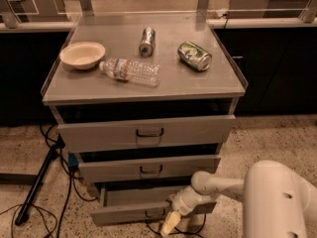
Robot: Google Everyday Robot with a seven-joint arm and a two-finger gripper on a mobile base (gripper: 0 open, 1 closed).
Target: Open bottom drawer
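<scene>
The bottom drawer (124, 213) is the lowest and narrowest grey front of the cabinet. It stands pulled out, and its plain grey tray (143, 194) shows behind the front. Its small dark loop handle (155, 213) sits at the centre of the front. My gripper (168, 225), cream-coloured on a white arm (218, 187), is at the drawer's front edge, just right of and below the handle. The arm reaches in from the lower right.
The middle drawer (148, 168) and top drawer (148, 132) are each slightly ajar. On the cabinet top lie a bowl (82, 54), a plastic bottle (130, 71), a silver can (147, 40) and a green can (194, 55). Cables and a black stand leg (37, 185) lie on the floor at the left.
</scene>
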